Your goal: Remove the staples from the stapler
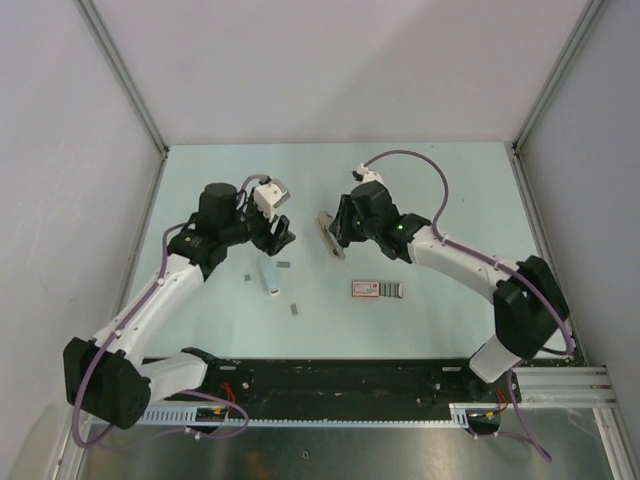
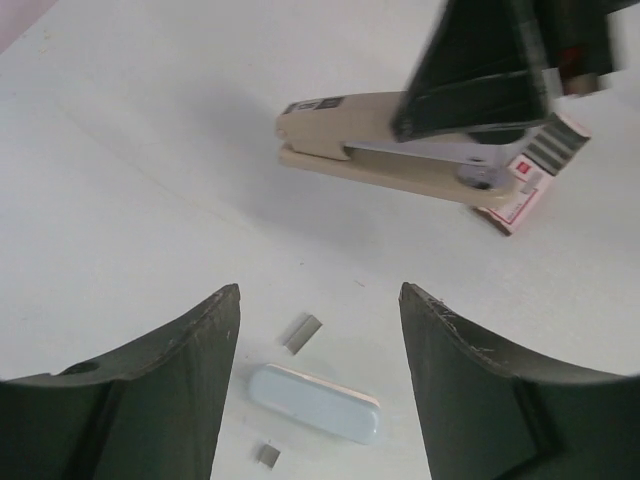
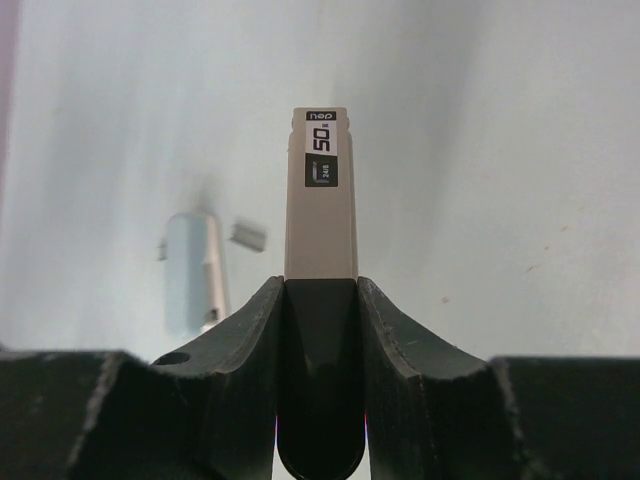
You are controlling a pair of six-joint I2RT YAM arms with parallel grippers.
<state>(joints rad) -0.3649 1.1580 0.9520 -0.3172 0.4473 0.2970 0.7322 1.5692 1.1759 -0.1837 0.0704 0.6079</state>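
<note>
Right claw (image 3: pixel 318 284) clamps slim beige stapler (image 3: pixel 320 225), black "50" label (image 3: pixel 321 152).

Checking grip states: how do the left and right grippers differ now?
The left gripper is open and empty; the right gripper is shut on the beige stapler. The left gripper hangs over the pale-blue stapler and loose staples; the right gripper is off to their side. Both are dark.

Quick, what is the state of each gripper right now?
Left gripper: open, holding nothing.
Right gripper: closed on the beige stapler.
</note>
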